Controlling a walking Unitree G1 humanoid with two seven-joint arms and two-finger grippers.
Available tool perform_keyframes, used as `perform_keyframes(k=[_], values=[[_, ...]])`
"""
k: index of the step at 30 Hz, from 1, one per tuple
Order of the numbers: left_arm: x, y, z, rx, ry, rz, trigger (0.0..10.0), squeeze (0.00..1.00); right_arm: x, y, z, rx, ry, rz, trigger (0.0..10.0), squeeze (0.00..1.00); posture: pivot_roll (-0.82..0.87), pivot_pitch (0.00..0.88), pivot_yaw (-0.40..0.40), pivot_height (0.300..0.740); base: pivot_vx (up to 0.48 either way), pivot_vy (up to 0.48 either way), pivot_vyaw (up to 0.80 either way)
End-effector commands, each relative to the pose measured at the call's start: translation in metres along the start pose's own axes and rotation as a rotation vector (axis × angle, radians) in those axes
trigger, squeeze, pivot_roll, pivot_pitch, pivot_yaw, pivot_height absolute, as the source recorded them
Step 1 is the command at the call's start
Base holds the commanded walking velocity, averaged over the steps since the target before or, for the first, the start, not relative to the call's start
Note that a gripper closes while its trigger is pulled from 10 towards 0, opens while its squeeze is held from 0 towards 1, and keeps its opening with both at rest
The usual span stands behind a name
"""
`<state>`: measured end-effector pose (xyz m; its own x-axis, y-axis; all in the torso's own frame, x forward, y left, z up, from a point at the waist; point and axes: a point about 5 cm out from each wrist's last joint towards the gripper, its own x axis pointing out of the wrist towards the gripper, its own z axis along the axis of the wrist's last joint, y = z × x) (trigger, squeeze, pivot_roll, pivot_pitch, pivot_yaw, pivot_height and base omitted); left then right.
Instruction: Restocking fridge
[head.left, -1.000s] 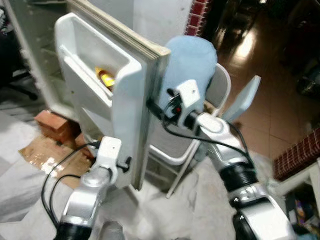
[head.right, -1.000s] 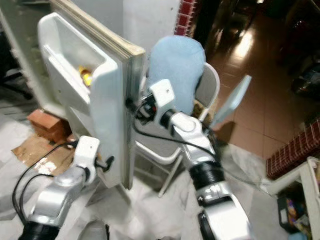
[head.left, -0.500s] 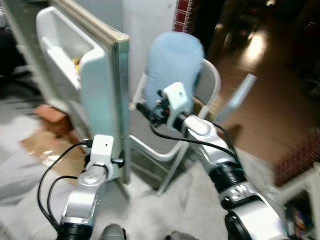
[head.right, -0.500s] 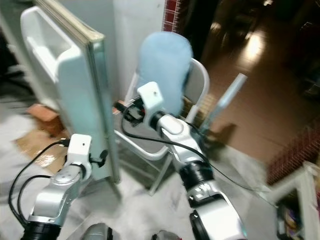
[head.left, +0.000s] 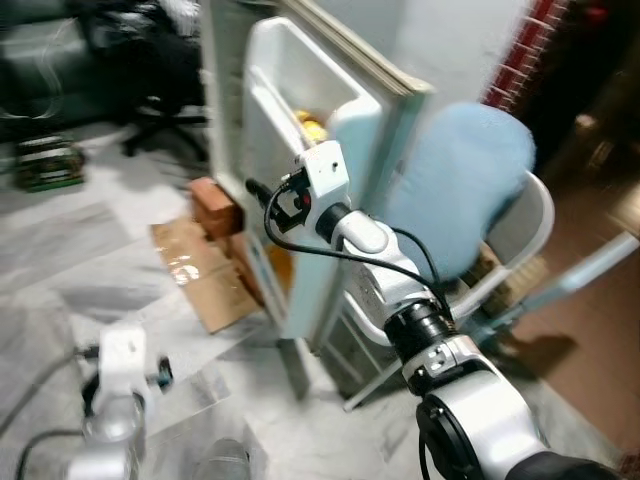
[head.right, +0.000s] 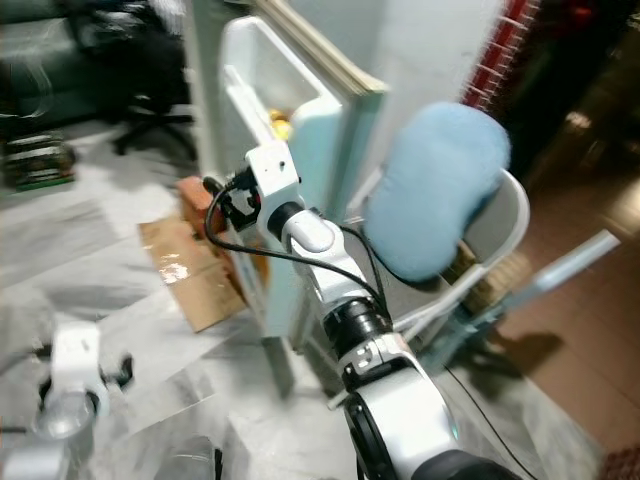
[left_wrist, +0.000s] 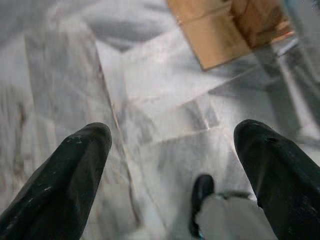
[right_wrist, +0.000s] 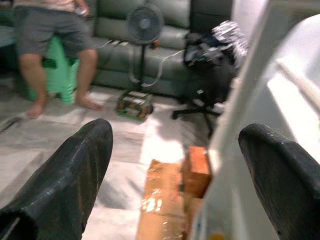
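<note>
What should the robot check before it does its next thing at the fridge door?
1. Fridge door open: ok.
2. Right gripper jaws apart and holding nothing: ok.
3. Left gripper jaws apart, low over the marble floor, holding nothing: ok.
4. Something to restock in hand: not ok.
5. Room in the door shelf beside the yellow item: cannot tell.
6. Chair with blue cushion close behind the door: not ok.
</note>
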<state>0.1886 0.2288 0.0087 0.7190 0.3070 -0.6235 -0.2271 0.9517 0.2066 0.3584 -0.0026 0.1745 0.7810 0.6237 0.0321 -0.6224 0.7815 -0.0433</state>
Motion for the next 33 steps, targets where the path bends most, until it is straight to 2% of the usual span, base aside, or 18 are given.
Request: perform_keyframes(k=[1, 3, 6, 9, 10, 11, 13, 14, 15, 17, 18, 19, 20, 28, 33], values=[[-0.002, -0.002, 0.019, -0.028, -0.112, -0.020, 10.0, 0.00, 0.001, -0.004, 0.002, -0.001, -0.006, -0.025, 10.0, 0.00, 0.20, 0.000, -0.176, 0.716, 0.000, 0.000, 0.00], [-0.004, -0.002, 0.026, -0.037, -0.158, -0.016, 10.0, 0.00, -0.003, -0.010, -0.003, 0.001, -0.007, -0.042, 10.0, 0.00, 0.20, 0.000, -0.181, 0.716, 0.000, 0.000, 0.00], [-0.005, -0.001, 0.026, -0.064, -0.164, -0.015, 10.0, 0.00, -0.008, -0.015, -0.006, -0.001, -0.015, -0.058, 10.0, 0.00, 0.20, 0.000, -0.181, 0.716, 0.000, 0.000, 0.00], [-0.009, 0.002, 0.022, -0.083, -0.201, -0.002, 10.0, 0.00, -0.023, -0.028, -0.020, -0.033, 0.006, -0.109, 10.0, 0.00, 0.20, 0.000, -0.187, 0.716, 0.000, 0.000, 0.00], [-0.012, 0.003, 0.016, -0.087, -0.209, -0.004, 10.0, 0.00, -0.039, -0.044, -0.037, -0.080, 0.064, -0.180, 10.0, 0.00, 0.20, 0.000, -0.190, 0.716, 0.000, 0.000, 0.00], [-0.014, 0.004, 0.013, -0.084, -0.208, -0.004, 10.0, 0.00, -0.047, -0.052, -0.045, -0.109, 0.103, -0.226, 10.0, 0.00, 0.20, 0.000, -0.191, 0.716, 0.000, 0.000, 0.00], [-0.015, 0.004, 0.009, -0.106, -0.215, -0.001, 10.0, 0.00, -0.065, -0.068, -0.064, -0.107, 0.193, -0.319, 10.0, 0.00, 0.20, 0.000, -0.193, 0.716, 0.000, 0.000, 0.00], [-0.017, 0.004, 0.008, -0.106, -0.225, -0.001, 10.0, 0.00, -0.084, -0.081, -0.084, -0.119, 0.297, -0.384, 10.0, 0.00, 0.20, 0.000, -0.193, 0.716, 0.000, 0.000, 0.00], [-0.017, 0.003, 0.008, -0.104, -0.229, -0.001, 10.0, 0.00, -0.090, -0.083, -0.089, -0.124, 0.322, -0.400, 10.0, 0.00, 0.20, 0.000, -0.193, 0.716, 0.000, 0.000, 0.00], [-0.018, 0.002, 0.010, -0.091, -0.250, -0.013, 10.0, 0.00, -0.106, -0.088, -0.104, -0.084, 0.398, -0.431, 10.0, 0.00, 0.19, 0.000, -0.192, 0.716, 0.000, 0.000, 0.00], [-0.018, 0.002, 0.010, -0.091, -0.250, -0.013, 10.0, 0.00, -0.106, -0.088, -0.104, -0.084, 0.398, -0.431, 10.0, 0.00, 0.19, 0.000, -0.192, 0.716, 0.000, 0.000, 0.00], [-0.018, 0.002, 0.013, -0.091, -0.274, -0.012, 10.0, 0.00, -0.117, -0.090, -0.116, -0.025, 0.451, -0.459, 10.0, 0.00, 0.18, 0.000, -0.193, 0.716, 0.000, 0.000, 0.00], [-0.018, 0.001, 0.014, -0.095, -0.281, -0.015, 10.0, 0.00, -0.121, -0.090, -0.119, -0.005, 0.469, -0.466, 10.0, 0.00, 0.18, 0.000, -0.194, 0.716, 0.000, 0.000, 0.00], [-0.011, -0.005, 0.021, -0.102, -0.309, -0.024, 10.0, 0.00, -0.135, -0.091, -0.130, 0.021, 0.529, -0.478, 10.0, 0.00, 0.15, 0.000, -0.243, 0.716, 0.000, 0.000, 0.00], [-0.010, -0.013, 0.035, -0.065, -0.382, -0.016, 10.0, 0.00, -0.143, -0.091, -0.133, 0.017, 0.551, -0.468, 10.0, 0.00, 0.11, 0.000, -0.254, 0.716, 0.000, 0.000, 0.00]])
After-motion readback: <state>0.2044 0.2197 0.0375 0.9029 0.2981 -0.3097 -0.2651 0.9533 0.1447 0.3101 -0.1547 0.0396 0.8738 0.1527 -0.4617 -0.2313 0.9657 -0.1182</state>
